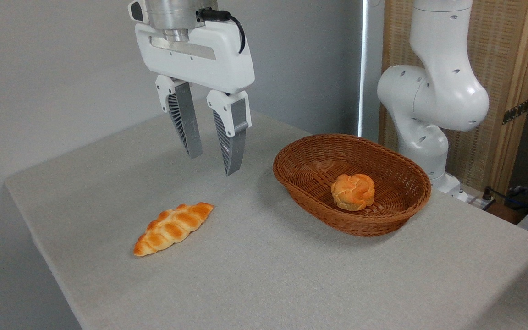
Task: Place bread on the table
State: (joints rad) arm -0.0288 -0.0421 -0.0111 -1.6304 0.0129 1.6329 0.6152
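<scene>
The bread, a small round orange-golden bun with a knotted top, lies inside a brown oval wicker basket on the light grey table. My gripper hangs in the air well to the left of the basket, above the table's middle. Its two grey ribbed fingers point down, stand apart and hold nothing.
A long braided loaf lies on the table at the front left, below and left of the gripper. The arm's white base rises behind the basket at the right. The table's left edge and back left corner are in view.
</scene>
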